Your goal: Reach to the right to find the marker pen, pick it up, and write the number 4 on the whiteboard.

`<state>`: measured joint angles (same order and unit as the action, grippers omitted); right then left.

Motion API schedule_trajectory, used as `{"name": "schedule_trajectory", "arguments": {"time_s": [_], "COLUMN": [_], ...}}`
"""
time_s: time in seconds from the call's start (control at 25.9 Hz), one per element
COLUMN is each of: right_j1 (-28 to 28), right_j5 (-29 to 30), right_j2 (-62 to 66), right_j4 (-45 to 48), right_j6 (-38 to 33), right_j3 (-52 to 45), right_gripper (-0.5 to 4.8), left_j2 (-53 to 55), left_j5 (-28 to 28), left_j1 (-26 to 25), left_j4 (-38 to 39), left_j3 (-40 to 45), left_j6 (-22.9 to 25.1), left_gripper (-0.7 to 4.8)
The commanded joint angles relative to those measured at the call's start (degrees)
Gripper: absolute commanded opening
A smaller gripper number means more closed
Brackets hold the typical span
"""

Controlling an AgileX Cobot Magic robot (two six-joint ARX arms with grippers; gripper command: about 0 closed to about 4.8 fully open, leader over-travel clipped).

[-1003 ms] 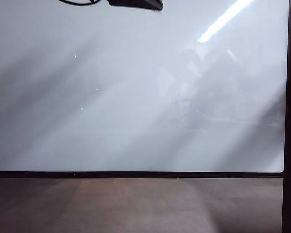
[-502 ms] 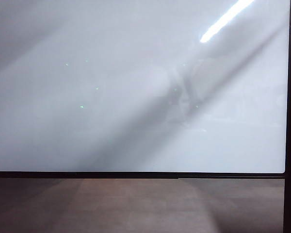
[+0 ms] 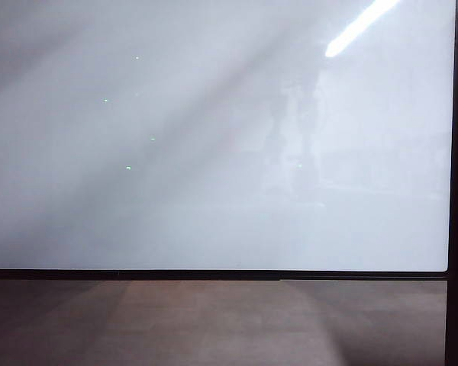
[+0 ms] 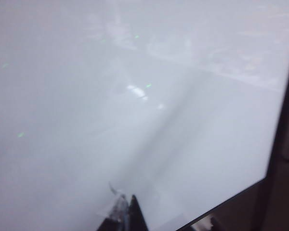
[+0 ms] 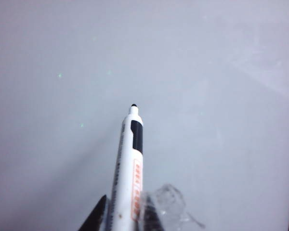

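Over the whiteboard (image 5: 221, 96), the right pincer (image 5: 125, 214) has the marker pen (image 5: 127, 173) clamped low on its barrel, black tip pointing out ahead above bare white board. No number 4 is drawn anywhere in these views. From the look of it, this pen is light and rigid, a slick plastic tube, so the risk is it pivoting or sliding between the fingers once the tip presses down. A hold nearer the tip would probably steady the strokes, though the present grip sits square across the barrel. The left pincer (image 4: 126, 216) shows only its fingertips at the frame edge, close together with nothing between them, hovering over the board near its black frame. Neither arm appears in the exterior view.
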<state>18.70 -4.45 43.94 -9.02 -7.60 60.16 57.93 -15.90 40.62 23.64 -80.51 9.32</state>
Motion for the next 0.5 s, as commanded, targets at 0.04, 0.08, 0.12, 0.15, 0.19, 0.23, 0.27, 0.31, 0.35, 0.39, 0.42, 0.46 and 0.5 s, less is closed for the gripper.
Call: {"name": "schedule_trajectory", "arguments": {"time_s": [0.04,0.08,0.12,0.15,0.19,0.23,0.27,0.31,0.35,0.39,0.42,0.46,0.5], "right_j1": [6.2,7.3,7.9,8.1,8.1,8.1,8.1,8.1,8.3,8.4,8.6,8.7,8.6], "right_j5": [-6.8,-7.1,-7.1,-6.7,-5.9,-4.8,-3.2,-2.5,-2.1,-1.9,-1.9,-1.9,-1.9], "right_j2": [3.1,4.6,6.0,7.6,9.0,10.3,11.7,12.7,13.7,14.7,15.5,16.2,17.2], "right_j4": [0.8,0.7,0.7,0.7,1.0,1.7,2.9,4.3,6.0,8.4,10.3,11.8,13.3], "right_j6": [5.2,6.1,6.2,6.2,6.1,5.5,5.0,4.7,4.6,4.6,4.6,4.6,4.7], "right_j3": [0.1,0.1,0.1,0.1,0.0,-0.1,-0.4,-0.8,-1.3,-2.1,-2.8,-3.5,-4.2], "right_gripper": [-0.06,-0.06,-0.06,-0.06,-0.06,-0.06,-0.06,-0.06,-0.06,-0.06,-0.06,-0.06,-0.06], "left_j2": [2.5,3.4,4.3,5.2,6.2,6.9,7.4,7.6,7.6,7.6,7.6,7.6,7.6], "left_j5": [4.2,4.2,4.2,4.3,5.1,6.3,8.5,10.3,12.1,13.3,13.5,13.2,13.2], "left_j1": [0.0,0.0,0.0,0.0,0.0,-0.1,-0.5,-1.1,-1.7,-2.5,-2.7,-2.7,-2.7], "left_j4": [-1.2,-0.2,0.9,1.9,2.1,2.0,1.7,0.5,-1.0,-3.4,-5.0,-7.4,-9.4], "left_j3": [-0.4,-0.4,-0.4,-0.3,-0.1,0.3,1.0,2.0,3.1,4.6,5.7,7.2,8.5], "left_j6": [1.1,1.0,0.6,0.0,-1.2,-2.9,-5.0,-6.2,-6.9,-7.0,-7.0,-6.7,-6.8], "left_gripper": [-0.05,-0.05,-0.05,-0.05,-0.05,-0.05,-0.05,-0.05,-0.05,-0.05,-0.05,-0.05,-0.05]}}
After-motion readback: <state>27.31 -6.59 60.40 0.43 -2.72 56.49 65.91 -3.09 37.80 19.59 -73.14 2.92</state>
